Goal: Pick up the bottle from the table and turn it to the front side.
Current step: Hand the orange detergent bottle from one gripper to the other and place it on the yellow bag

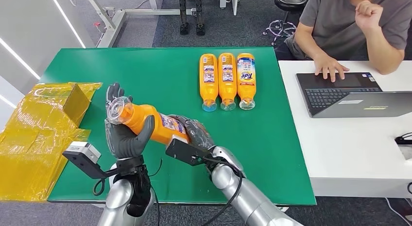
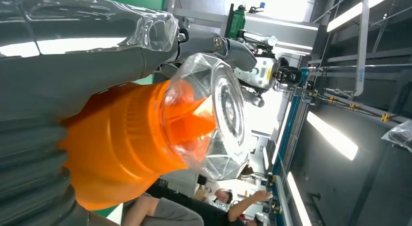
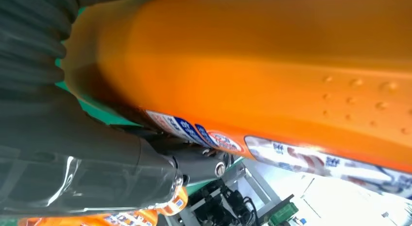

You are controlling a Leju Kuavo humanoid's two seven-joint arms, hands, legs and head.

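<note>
Aloft, orange bottle (image 1: pixel 148 123) between left hand (image 1: pixel 125 138) and right hand (image 1: pixel 197 133).

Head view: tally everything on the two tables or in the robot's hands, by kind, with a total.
Orange bottles: 4, three lying in a row on the green table (first, second, third) and one held by the right hand.
Yellow wrapped packages: 1 pile.
Laptops: 1, on the white table.
Total: 6.

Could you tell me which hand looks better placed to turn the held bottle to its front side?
Probably the left hand: it is open beside the orange bottle near the clear cap, so it could twist the neck, while the right hand supports the base end.
</note>
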